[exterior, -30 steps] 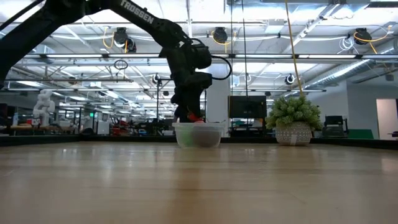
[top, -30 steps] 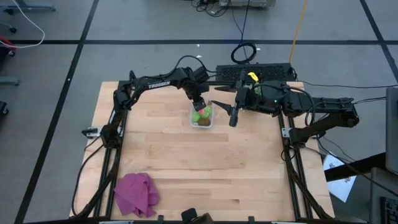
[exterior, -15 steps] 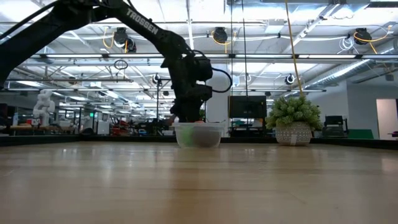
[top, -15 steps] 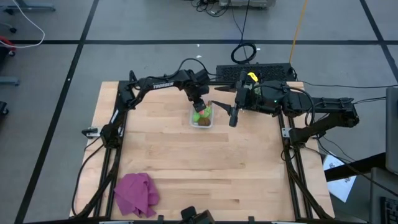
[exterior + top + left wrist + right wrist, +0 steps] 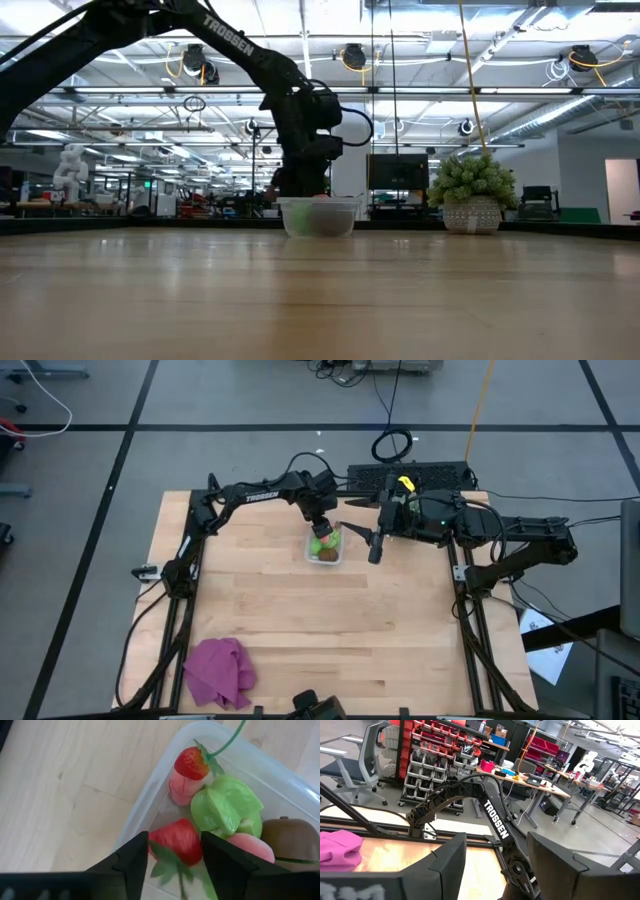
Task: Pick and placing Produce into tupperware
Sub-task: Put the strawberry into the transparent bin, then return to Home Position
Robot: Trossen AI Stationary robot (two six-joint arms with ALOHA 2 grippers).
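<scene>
Left gripper point(image 5: 172, 855) fingers slightly spread around small red plastic strawberry point(image 5: 177, 840) inside clear rectangular plastic tupperware point(image 5: 150, 795). You'd judge it light, rigid, slippery; pinch mid-body.

The right gripper point(image 5: 496, 870) is sitting with its two dark fingers point(image 5: 447, 862) standing apart — nothing showing between them. Beyond them the other arm point(image 5: 470, 802), lettered TROSSEN, is arching over the wooden table point(image 5: 395, 857). A purple cloth point(image 5: 337, 847) is lying at the table's edge. An office chair point(image 5: 362, 762) and red parts bins point(image 5: 432, 745) are standing behind — cluttered workbenches point(image 5: 530, 780) farther off.
</scene>
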